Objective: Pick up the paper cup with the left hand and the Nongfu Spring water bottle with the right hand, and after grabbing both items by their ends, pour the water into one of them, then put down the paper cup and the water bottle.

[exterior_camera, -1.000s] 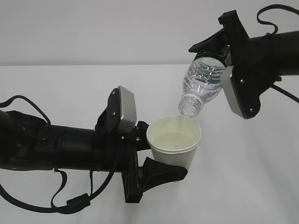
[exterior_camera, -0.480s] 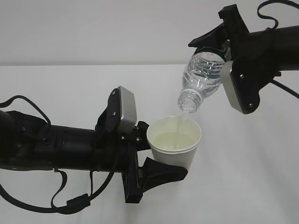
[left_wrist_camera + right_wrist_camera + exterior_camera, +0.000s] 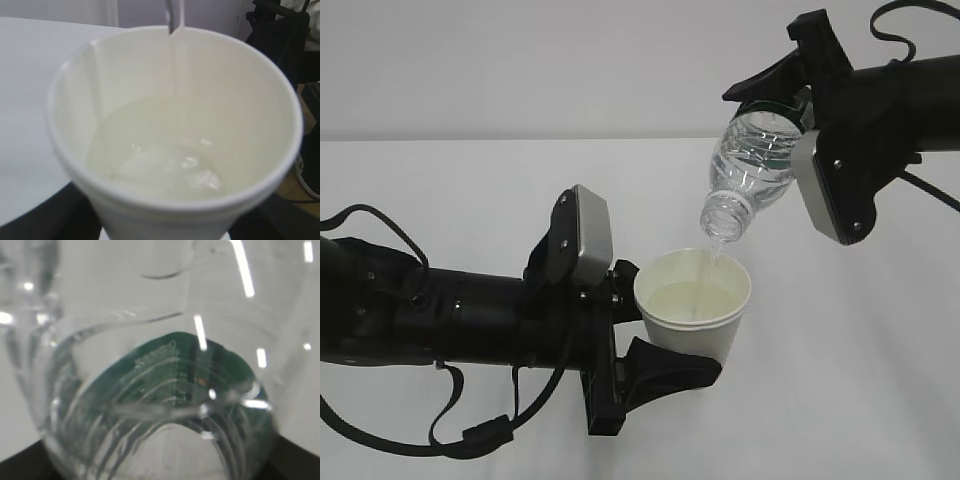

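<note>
The white paper cup (image 3: 692, 312) is held upright above the table, my left gripper (image 3: 665, 325) shut on its lower wall. In the left wrist view the paper cup (image 3: 150, 215) fills the frame, part full of water (image 3: 160, 150). The clear Nongfu Spring water bottle (image 3: 752, 165) hangs tilted, mouth down, just above the cup's far rim. My right gripper (image 3: 785, 130) is shut on its upper end. A thin stream of water (image 3: 713, 258) runs from the mouth into the cup. Up close, the water bottle (image 3: 165, 430) shows its dark green label (image 3: 190, 370).
The white table (image 3: 860, 380) stretches under both arms, with a plain pale wall behind it. Black cables loop under the left arm (image 3: 470, 435) and over the right arm (image 3: 890, 30). A dark object (image 3: 280, 45) stands beyond the table's far right.
The right gripper and the bottle rose slightly a second ago and have held still since. Water keeps running into the cup. The left arm has not moved.
</note>
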Controlling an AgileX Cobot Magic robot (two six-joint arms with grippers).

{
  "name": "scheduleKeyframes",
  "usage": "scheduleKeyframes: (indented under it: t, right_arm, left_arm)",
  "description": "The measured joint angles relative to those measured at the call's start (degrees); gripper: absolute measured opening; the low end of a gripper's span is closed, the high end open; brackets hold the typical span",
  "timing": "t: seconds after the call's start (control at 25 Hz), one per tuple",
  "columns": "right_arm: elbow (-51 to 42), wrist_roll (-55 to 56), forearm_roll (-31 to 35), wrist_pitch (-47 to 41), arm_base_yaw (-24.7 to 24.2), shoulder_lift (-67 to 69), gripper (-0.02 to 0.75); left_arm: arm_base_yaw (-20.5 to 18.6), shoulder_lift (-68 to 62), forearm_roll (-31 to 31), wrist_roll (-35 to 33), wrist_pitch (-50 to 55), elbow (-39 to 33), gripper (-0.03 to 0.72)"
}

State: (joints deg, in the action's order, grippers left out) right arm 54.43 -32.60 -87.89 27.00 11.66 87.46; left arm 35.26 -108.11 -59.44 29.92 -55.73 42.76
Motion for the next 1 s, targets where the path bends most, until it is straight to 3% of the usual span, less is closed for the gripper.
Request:
scheduleKeyframes:
  t: [1.0]
  right_arm:
    - [0.0, -0.02, 0.0, 0.0, 0.0, 0.0, 0.491]
  left_arm:
    - [0.0, 0.0, 0.0, 0.0, 0.4, 0.0, 0.481]
